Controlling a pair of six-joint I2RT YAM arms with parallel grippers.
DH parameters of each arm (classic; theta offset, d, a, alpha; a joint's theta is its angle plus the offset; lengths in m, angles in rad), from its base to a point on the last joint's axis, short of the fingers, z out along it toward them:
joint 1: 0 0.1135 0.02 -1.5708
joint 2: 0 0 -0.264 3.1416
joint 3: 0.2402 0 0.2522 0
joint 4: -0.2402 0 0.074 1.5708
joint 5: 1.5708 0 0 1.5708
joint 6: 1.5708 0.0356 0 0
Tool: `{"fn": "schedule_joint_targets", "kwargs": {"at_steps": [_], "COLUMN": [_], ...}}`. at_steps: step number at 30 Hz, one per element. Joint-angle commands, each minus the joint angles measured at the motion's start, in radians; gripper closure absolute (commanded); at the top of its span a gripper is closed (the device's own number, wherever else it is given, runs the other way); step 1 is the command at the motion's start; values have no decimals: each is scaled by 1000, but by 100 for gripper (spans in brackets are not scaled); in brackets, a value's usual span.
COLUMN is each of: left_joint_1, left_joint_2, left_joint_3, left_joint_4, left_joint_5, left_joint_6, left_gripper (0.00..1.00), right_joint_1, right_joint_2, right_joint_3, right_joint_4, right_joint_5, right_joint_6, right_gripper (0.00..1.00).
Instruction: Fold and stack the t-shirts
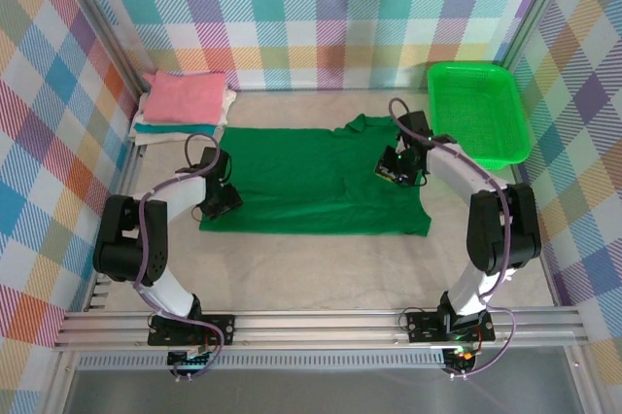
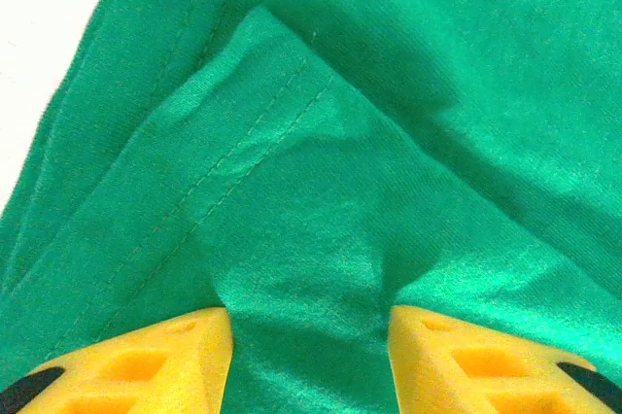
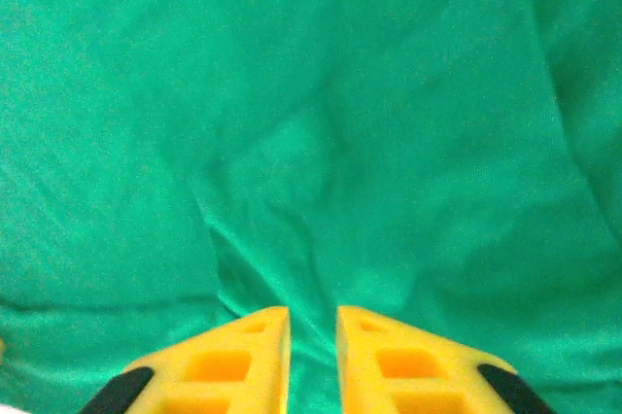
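We see the dark green t-shirt (image 1: 311, 186) already folded over lengthwise in the middle of the desk (image 1: 321, 258), so we judge this one partly folded. Three look done: the folded stack (image 1: 185, 108) sits at the far left corner, pink shirt (image 1: 187, 95) on top, with the edges of the teal shirt (image 1: 155, 126) and white shirt (image 1: 180, 137) under it. Left to do: finish folding the green one and put it on that stack. The left gripper (image 1: 222, 204) sits at the shirt's left edge, the right gripper (image 1: 397, 171) above the cloth toward the collar end. The green basket (image 1: 476, 108) stands far right, apart from the shirt. The top view gives the layout but not the grips. The left wrist view shows a hem corner turned over and a puckered bunch between the parted yellow fingers (image 2: 146, 365), so we read them as not yet grasping the shirt. The right wrist view shows fingers (image 3: 233, 365) nearly together with a crease running into the slit, and we cannot tell if they pinch it.
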Motion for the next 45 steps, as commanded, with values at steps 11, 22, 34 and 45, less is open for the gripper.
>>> {"fn": "schedule_joint_targets", "kwargs": {"at_steps": [11,22,34,45], "left_joint_1": [9,-54,-63,73], "left_joint_2": [-24,-309,-404,183], "left_joint_3": [-100,-428,-91,612], "left_joint_4": [-15,15,-155,-204], "left_joint_5": [45,127,63,-40], "left_joint_6": [-83,-223,-133,128], "left_gripper": [53,53,47,45], "right_joint_1": [-11,-14,-26,-72], "right_joint_2": [118,-66,-102,290], "right_joint_3": [-123,-411,-86,598], "right_joint_4": [92,118,-77,-116], "right_joint_5": [43,-12,31,-41], "right_joint_6": [23,126,20,-64], "right_gripper": [89,83,70,64]}}
